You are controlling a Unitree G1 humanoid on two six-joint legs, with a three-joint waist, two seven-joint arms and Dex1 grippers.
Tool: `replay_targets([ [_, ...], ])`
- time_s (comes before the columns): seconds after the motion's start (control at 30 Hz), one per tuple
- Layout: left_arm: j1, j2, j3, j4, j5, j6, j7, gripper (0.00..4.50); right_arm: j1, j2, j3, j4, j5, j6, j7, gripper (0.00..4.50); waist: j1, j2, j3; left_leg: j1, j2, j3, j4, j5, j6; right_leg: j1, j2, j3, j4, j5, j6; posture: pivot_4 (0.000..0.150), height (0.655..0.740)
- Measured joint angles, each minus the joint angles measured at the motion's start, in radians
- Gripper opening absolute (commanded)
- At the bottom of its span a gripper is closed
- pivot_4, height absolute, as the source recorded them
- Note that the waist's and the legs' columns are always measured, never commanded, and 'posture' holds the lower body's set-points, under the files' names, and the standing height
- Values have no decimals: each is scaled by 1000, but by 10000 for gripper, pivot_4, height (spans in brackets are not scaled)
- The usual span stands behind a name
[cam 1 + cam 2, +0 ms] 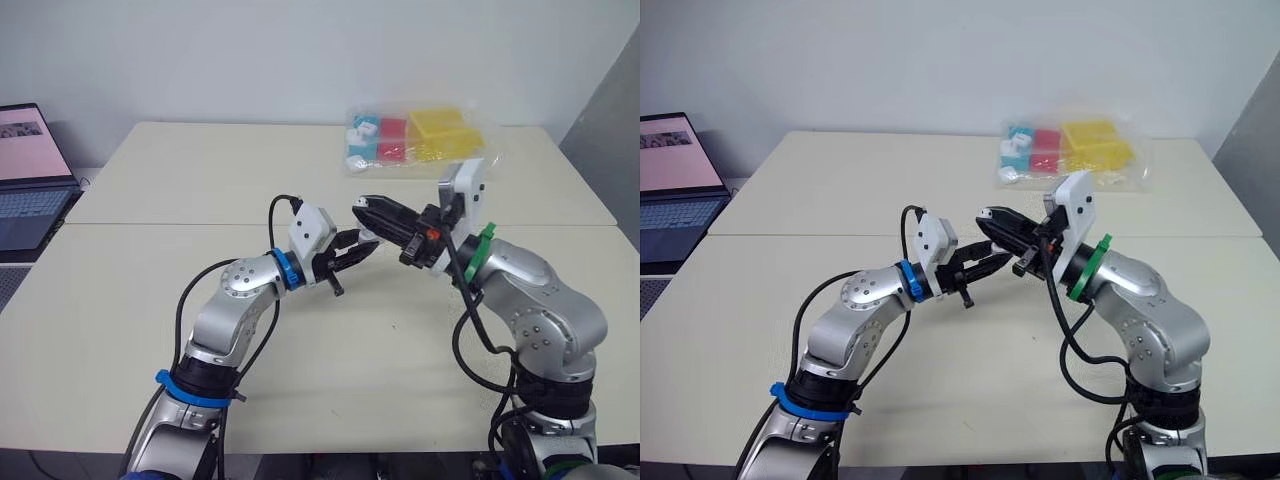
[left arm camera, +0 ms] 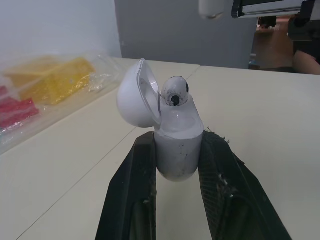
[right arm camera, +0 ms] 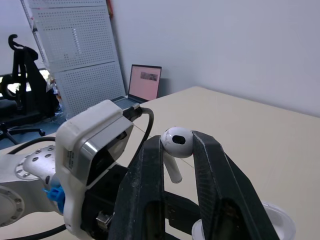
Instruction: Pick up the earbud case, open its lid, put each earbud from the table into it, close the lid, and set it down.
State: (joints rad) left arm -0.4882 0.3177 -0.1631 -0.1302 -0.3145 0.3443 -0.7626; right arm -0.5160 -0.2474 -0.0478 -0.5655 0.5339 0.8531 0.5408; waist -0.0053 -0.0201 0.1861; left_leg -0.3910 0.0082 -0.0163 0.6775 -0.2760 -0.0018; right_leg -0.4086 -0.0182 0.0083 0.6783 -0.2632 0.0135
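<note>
The small white plastic earbud case [image 2: 177, 150] is up in the air over the middle of the big beige table [image 1: 180, 180]. The left gripper [image 1: 352, 250] pinches the case's body from both sides. The round lid [image 2: 134, 100] is flipped open. One white earbud [image 2: 175, 92] already sits in the case. The right gripper [image 1: 368, 212] is over the middle of the table too. It squeezes a second white earbud [image 3: 176, 141] by its round head, and the thin stem sticks out between the jaws.

The case looks light, hard and smooth, so I think it could slip. The sides of the body are the best place to hold it. The thin lid is not, because it may bend at its hinge. The earbud is tiny and could twist or pop out.

The empty hole for the second earbud is hard to see. In the head views the case is mostly hidden by the grippers. In the right wrist view it is cut off at the edge.
</note>
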Motion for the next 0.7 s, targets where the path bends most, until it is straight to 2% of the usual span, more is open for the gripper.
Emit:
replay_targets([
  [0.23, 4, 0, 11, 0, -17, 7, -13, 7813, 81, -21, 47, 40, -41, -122, -8, 4349, 0, 0, 0, 0, 0, 0, 0, 0, 0, 0, 0, 0, 0, 0, 0, 1500, 7400],
  [0.7, 6, 12, 14, 2, -20, 2, -35, 7812, 134, -35, 115, 121, -93, -283, 3, 4349, 0, 0, 0, 0, 0, 0, 0, 0, 0, 0, 0, 0, 0, 0, 0, 1500, 7400],
])
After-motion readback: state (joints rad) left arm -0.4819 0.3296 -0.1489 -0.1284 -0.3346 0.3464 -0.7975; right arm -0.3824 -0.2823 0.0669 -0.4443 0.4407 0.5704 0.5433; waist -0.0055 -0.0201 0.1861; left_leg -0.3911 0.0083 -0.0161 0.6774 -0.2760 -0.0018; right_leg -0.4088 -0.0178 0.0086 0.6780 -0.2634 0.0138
